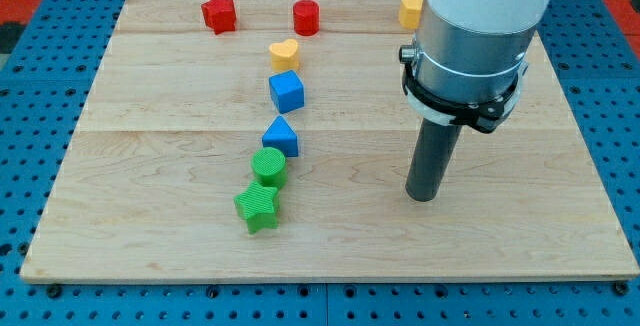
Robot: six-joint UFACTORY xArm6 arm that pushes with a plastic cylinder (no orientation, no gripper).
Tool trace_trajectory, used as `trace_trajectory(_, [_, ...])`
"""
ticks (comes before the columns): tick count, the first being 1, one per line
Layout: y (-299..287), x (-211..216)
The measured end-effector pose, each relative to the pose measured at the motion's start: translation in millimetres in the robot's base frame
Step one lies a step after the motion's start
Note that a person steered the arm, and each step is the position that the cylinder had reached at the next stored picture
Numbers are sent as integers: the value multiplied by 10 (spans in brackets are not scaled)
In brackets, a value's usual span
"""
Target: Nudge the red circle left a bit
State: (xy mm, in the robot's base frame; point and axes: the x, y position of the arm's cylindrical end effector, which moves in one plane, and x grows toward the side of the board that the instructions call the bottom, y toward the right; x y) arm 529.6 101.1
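The red circle [306, 17] is a short red cylinder near the view's top, at the middle of the wooden board [150, 166]. A red star [219, 13] lies to its left. My tip [423, 196] rests on the board at the view's right, far below and to the right of the red circle, touching no block. The arm's white and grey body [470, 36] rises above it and partly hides a yellow block [410, 10] at the view's top right.
A yellow heart [284, 54], a blue cube [286, 91], a blue triangle [282, 137], a green circle [268, 166] and a green star [258, 207] form a line running down the board's middle. A blue pegboard [30, 126] surrounds the board.
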Motion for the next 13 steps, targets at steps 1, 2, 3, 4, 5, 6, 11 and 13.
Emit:
trace_trajectory(1, [0, 0])
trace_trajectory(2, [0, -13])
trace_trajectory(3, [0, -13])
trace_trajectory(4, [0, -23])
trace_trajectory(5, [-199, -332])
trace_trajectory(6, [-416, -852])
trace_trajectory(11, [-407, -2253])
trace_trajectory(13, [-407, -2288])
